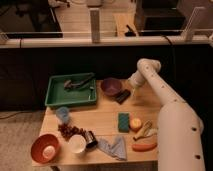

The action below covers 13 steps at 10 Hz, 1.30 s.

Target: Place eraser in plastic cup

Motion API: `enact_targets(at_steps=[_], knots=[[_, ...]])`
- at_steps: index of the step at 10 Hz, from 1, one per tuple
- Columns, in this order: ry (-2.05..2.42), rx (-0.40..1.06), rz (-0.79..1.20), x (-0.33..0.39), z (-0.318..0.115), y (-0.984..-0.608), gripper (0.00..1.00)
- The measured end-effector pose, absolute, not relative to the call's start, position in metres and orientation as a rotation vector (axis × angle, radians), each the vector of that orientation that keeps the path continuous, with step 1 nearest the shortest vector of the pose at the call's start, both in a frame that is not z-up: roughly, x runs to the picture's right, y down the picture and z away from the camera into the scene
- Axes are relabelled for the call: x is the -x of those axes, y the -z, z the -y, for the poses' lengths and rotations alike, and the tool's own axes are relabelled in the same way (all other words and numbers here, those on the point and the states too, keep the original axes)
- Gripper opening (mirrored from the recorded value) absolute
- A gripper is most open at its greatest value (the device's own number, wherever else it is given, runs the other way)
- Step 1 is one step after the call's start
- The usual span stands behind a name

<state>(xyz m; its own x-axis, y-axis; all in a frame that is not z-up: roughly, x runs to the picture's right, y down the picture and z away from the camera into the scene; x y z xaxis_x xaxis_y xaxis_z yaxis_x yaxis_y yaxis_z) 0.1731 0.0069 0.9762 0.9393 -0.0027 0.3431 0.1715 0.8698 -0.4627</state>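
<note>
Here the hand [131, 92] hovers just beside the eraser [121, 96].

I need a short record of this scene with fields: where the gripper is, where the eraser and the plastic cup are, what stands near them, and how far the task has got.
gripper: far side of the table, right beside the eraser
eraser: on the table, beside the purple bowl
plastic cup: upright at the left, in front of the green tray
between them: bare wood
task state: eraser not in the cup
</note>
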Motion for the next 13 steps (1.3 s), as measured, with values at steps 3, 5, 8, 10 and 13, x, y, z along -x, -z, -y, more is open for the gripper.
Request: enact_targets(at_steps=[3, 5, 8, 10, 13], knots=[[0.094, 0.544, 0.349, -0.169, -0.013, -0.985, 0.8], [0.1, 0.562, 0.344, -0.168, -0.016, -0.989, 0.8], [0.122, 0.58, 0.342, -0.166, -0.02, -0.993, 0.8], [0.139, 0.591, 0.345, -0.166, -0.021, -0.994, 0.75], [0.165, 0.603, 0.348, -0.162, -0.023, -0.995, 0.53]])
